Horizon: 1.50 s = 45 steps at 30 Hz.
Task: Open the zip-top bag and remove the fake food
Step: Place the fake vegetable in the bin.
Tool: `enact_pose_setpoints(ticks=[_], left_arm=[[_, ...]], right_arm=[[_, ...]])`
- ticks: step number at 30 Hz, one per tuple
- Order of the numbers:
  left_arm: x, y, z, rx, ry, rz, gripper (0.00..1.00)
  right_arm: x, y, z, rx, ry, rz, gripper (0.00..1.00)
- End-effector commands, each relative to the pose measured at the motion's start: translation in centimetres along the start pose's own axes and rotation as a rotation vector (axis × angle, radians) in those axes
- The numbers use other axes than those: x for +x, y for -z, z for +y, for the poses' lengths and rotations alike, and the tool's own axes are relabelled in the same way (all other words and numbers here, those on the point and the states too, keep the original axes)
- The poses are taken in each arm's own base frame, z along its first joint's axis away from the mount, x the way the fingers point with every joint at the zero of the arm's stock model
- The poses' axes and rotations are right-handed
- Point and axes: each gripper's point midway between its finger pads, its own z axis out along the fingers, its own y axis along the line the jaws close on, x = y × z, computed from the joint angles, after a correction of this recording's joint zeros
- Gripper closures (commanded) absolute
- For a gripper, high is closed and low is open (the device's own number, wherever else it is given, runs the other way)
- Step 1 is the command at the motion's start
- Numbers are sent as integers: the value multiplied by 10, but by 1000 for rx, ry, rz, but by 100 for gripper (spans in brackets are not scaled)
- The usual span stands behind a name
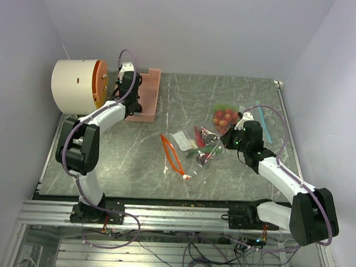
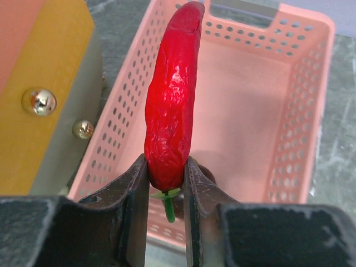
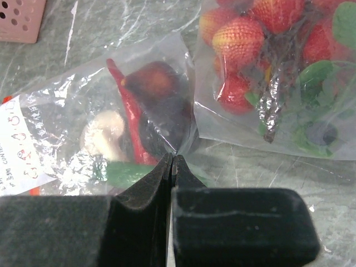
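My left gripper is shut on the stem end of a red toy chili and holds it above the pink slotted basket. In the top view this gripper is at the far left over the basket. My right gripper is shut on the clear plastic of the zip-top bag. The bag holds a red chili, a dark purple piece, a pale piece and a green one. In the top view the right gripper is beside the bag.
A second clear bag of toy strawberries lies just right of the held bag, also in the top view. A cream drum with an orange face stands left of the basket. An orange strip and a teal strip lie on the table.
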Motion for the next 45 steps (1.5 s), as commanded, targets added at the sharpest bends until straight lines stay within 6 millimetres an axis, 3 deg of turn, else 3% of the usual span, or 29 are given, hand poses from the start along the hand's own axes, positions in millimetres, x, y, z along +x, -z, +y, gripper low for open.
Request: enact_pose_setpoints(ticks=[1,3,9,11,14,17,21,27,30,35,41,45], left_arm=[[-16,-29,8,42,63,-26,87],[-11,-38,15,55,91,-6,77],[-15,-45,14,98,115,-1,27],[-19,-42,11,121,126,-5,20],[-25,-31,6,165,151,-26,17],[-29,-13,-4,243,176,-33,18],[-21,29,-28,335,170,-43,19],[26,105,-71,457,161,-22,36],[55,135,-72,509,189,26,44],[87,183,-60,623,281,88,58],[127,232,-80,846,338,221,60],[153,252,-96,942,361,305,61]], right_arm=[[-7,-7,-3,8,8,-20,100],[-5,-10,-3,7,6,-10,100],[-4,-9,-4,16,8,-6,100],[-6,-7,-6,29,14,-14,100],[-6,-7,-6,28,15,-14,100],[-5,-7,-5,24,14,-7,100],[-8,-6,-5,25,15,-14,100],[-9,-5,-3,16,15,-18,100],[-10,-2,-3,16,15,-23,100],[-10,0,-2,10,12,-31,100],[-13,-4,2,-8,4,-35,100],[-16,-5,5,-21,3,-39,100]])
